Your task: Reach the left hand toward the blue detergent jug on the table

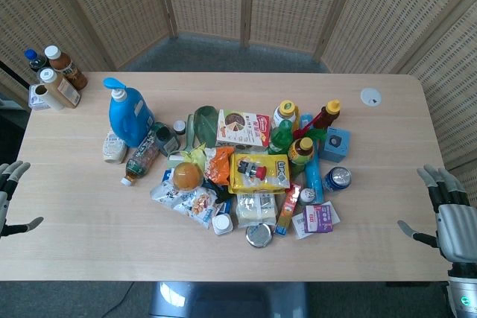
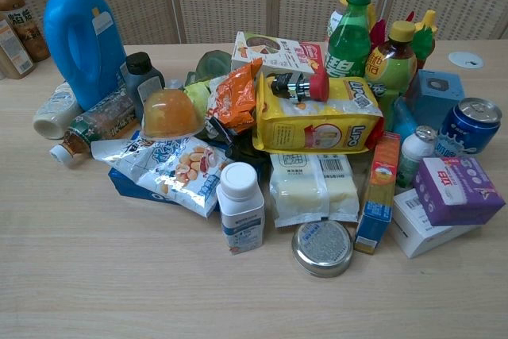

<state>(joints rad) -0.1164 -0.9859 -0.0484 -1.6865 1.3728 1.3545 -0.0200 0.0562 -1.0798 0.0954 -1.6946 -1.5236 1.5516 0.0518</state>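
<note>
Head view. Left hand [image 1: 11,195] at the tabletop's left edge, toward the near corner, fingers spread, holding nothing. Right hand [image 1: 447,210] at the right edge, toward the near corner, fingers spread wide as well, empty. Blue jug [image 1: 130,115] upright in the left half of the table [image 1: 89,243], closer to the far edge, blue pump on top, well apart from the left hand. Small white bottle [image 1: 114,147] lying just beside the jug on its left; dark bottle [image 1: 165,139] just to its right. Group of brown bottles [image 1: 59,74] at the far left corner. Heap of groceries mid-table: yellow packet [image 1: 259,172], orange cup [image 1: 186,176], green bottle [image 1: 281,136], blue can [image 1: 337,179], purple box [image 1: 320,218]. White disc [image 1: 370,97] alone near the far right corner.

Chest view. Neither hand visible. Jug [image 2: 79,37] standing at the far left of the heap, handle facing the camera. Dark bottle [image 2: 140,77] touching its right side, white bottle [image 2: 54,113] lying at its left foot. White pill bottle [image 2: 240,208] and round tin lid [image 2: 322,247] nearest the near edge. Yellow packet [image 2: 316,121] in the middle, can [image 2: 467,125] and purple box [image 2: 458,190] toward the right edge.
</note>
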